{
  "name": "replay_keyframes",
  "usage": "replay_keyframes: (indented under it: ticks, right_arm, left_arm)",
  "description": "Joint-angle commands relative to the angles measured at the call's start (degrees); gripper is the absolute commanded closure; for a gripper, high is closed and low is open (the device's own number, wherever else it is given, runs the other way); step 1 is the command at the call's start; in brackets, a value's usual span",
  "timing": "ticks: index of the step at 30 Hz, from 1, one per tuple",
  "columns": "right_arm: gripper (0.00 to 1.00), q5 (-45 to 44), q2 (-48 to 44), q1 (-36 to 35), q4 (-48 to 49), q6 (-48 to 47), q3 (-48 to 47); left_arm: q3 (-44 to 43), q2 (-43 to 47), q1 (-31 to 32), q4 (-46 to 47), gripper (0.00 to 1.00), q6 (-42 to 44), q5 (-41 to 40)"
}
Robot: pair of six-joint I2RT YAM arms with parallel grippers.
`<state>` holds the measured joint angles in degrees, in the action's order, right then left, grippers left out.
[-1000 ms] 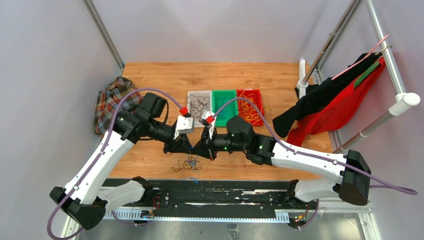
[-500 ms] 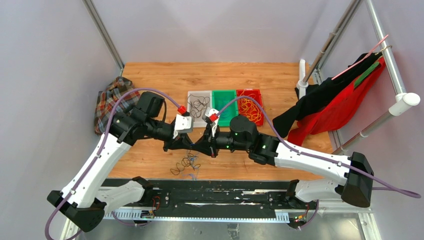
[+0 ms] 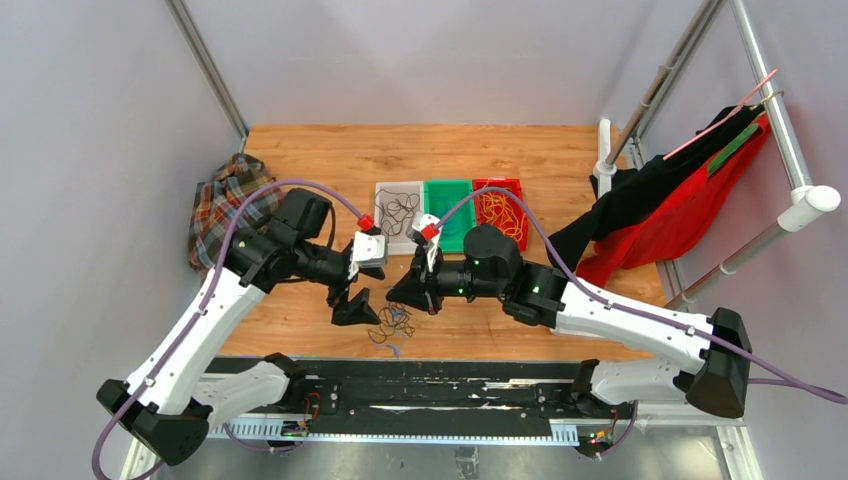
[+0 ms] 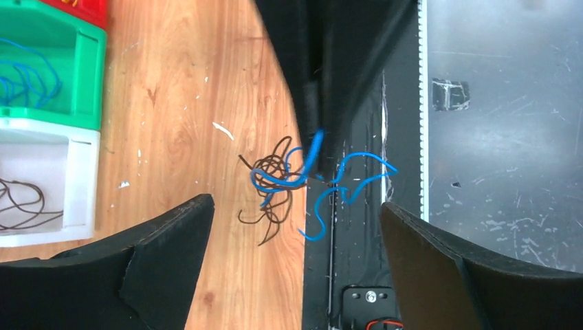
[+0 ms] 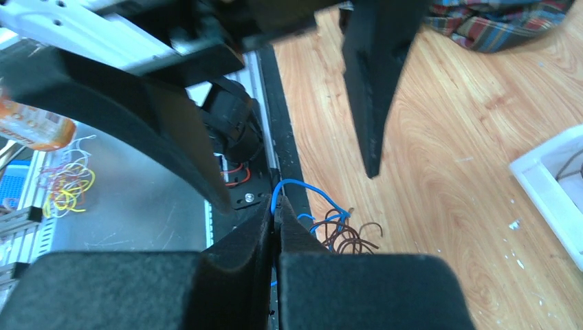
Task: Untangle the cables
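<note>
A small tangle of brown and blue cables [image 3: 392,322] hangs over the table's near edge, between my two grippers. The left wrist view has the brown loops [image 4: 273,184] above the wood and blue strands [image 4: 347,180] trailing over the black rail. My left gripper [image 3: 352,305] stands wide open just left of the tangle, with nothing between its fingers [image 4: 168,240]. My right gripper [image 5: 277,212] is shut on one blue cable [image 5: 297,187], which arches from its tips down to the brown loops [image 5: 352,238].
At the back stand a white bin [image 3: 380,215] with dark cables, a green bin [image 3: 449,183] and a red bin [image 3: 523,200] with yellow ones. A plaid cloth [image 3: 225,205] lies far left. Black and red clothes [image 3: 660,200] hang on the right. A black rail [image 3: 450,385] runs along the near edge.
My left gripper has opened just left of the tangle. The right gripper stays shut on the blue cable and has risen a little; the tangle moved right.
</note>
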<state>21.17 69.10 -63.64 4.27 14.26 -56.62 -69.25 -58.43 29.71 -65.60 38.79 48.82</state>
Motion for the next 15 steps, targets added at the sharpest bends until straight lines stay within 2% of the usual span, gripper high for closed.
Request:
replay_keyframes:
  ticks: [1,5,8,12,15]
  right_arm:
    - [0.99,4.7,-0.8,0.6,-0.1,1.6,-3.4]
    - [0.99,9.3,-0.3,0.8,2.6,3.8,-2.8]
    - [0.99,10.3,0.4,0.8,1.7,4.0,-3.8]
    - [0.99,9.7,0.6,0.8,1.9,4.6,-4.7]
    - [0.99,10.2,0.9,0.8,3.9,7.3,-5.6]
  left_arm:
    - [4.3,3.1,0.0,8.6,0.05,-5.7,-2.1]
    - [12.1,10.6,0.2,23.1,0.11,-16.4,-2.4]
    - [15.1,13.9,0.5,28.9,0.19,-21.6,-3.6]
    - [15.8,14.2,0.4,30.2,0.35,-24.8,1.0]
    - [15.7,14.0,0.4,28.0,0.49,-22.9,3.8]
